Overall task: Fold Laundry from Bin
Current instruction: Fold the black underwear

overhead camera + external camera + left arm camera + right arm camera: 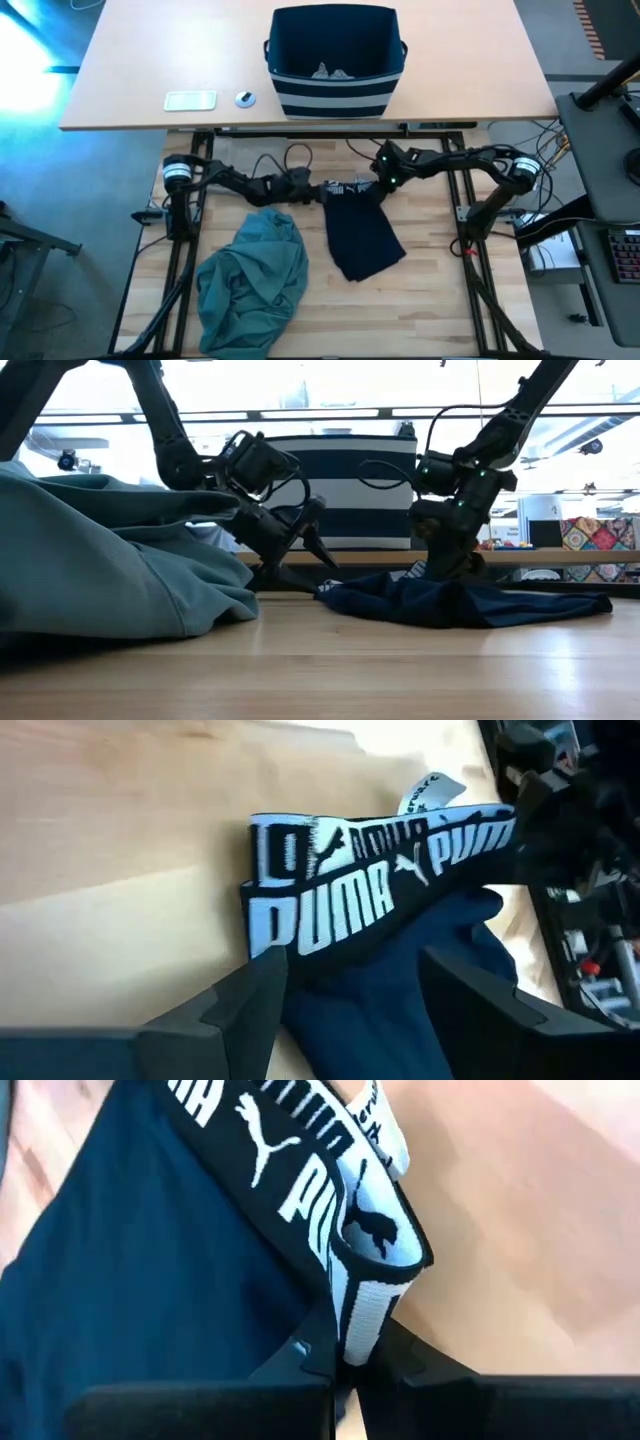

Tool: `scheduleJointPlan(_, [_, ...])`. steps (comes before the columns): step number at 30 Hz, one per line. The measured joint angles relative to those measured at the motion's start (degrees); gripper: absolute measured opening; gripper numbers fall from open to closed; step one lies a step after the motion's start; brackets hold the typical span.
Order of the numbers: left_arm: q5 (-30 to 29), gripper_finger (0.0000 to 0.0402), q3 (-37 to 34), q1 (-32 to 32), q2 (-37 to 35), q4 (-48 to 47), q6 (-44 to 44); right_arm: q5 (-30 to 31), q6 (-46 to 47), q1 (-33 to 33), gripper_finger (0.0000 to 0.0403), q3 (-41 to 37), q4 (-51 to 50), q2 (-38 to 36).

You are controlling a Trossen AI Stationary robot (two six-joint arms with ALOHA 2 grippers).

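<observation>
The navy garment (362,238) lies flat on the near table, its white-lettered waistband (345,188) toward the far side. My left gripper (350,982) is open at the waistband's left end (290,915), with a finger on either side of the cloth just below it. I cannot tell whether it touches. My right gripper (345,1380) is shut on the waistband's right end. The teal-green garment (255,280) lies crumpled at the near left. The striped navy bin (335,60) stands on the far table with small grey pieces (330,72) inside. A beige garment shows partly behind my left arm. My right gripper pinches the folded right end of the waistband (358,1325) between its two fingers, which close on the doubled band's edge. The fingers come from the table's right, slanting down. The end stands raised a little in the hold while the rest of the garment (470,602) lies on the table.
A small white flat device (190,100) and a small round object (245,98) lie on the far table (120,60), left of the bin. Bare wood shows on the near table (440,290), right of and in front of the navy garment.
</observation>
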Motion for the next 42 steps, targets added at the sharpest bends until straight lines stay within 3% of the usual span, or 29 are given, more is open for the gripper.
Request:
scheduleJointPlan(4, [5.6, 0.0216, -0.1, 1.0, -0.3, -0.9, 1.7, 0.7, -1.0, 0.1, 0.0013, 0.0, -5.5, -3.6])
scheduleJointPlan(10, [3.0, 0.0216, 1.4, 0.9, 0.3, -3.7, 4.4, 1.1, -3.0, 0.0, 0.0013, 0.0, -6.6, -7.4])
scheduleJointPlan(18, [5.1, 0.0216, 15.1, 2.2, 10.7, -6.8, 7.6, 1.0, -8.0, 0.1, 0.0013, 0.0, -6.1, -5.0])
scheduleJointPlan(24, [5.7, 0.0206, 17.3, 2.8, 12.1, -8.5, 7.7, 0.9, -10.9, 0.1, 0.0013, 0.0, -6.7, -5.0])
scheduleJointPlan(28, [5.6, 0.0151, 17.1, 3.2, 11.9, -8.9, 7.8, 0.9, -13.4, 0.1, 0.0013, 0.0, -6.7, -5.0])
scheduleJointPlan(32, [4.8, 0.0032, 17.6, 3.3, 11.0, -9.4, 7.8, 1.5, -17.7, -0.2, 0.0013, 0.0, -6.2, -5.0])
scheduleJointPlan(33, [4.3, 0.0017, 18.0, 3.3, 10.5, -9.8, 7.8, 2.4, -19.2, -0.3, 0.0013, 0.0, -5.8, -5.0])
scheduleJointPlan(36, [2.9, 0.0012, 20.5, 3.1, 9.5, -14.4, 10.7, 5.7, -24.0, -1.3, 0.0013, 0.0, -3.2, -5.0])
scheduleJointPlan(42, [-0.1, 0.0002, 30.6, 2.1, 4.5, -33.5, 24.6, 5.5, -29.5, -4.6, 0.0013, 2.7, -2.6, -6.7])
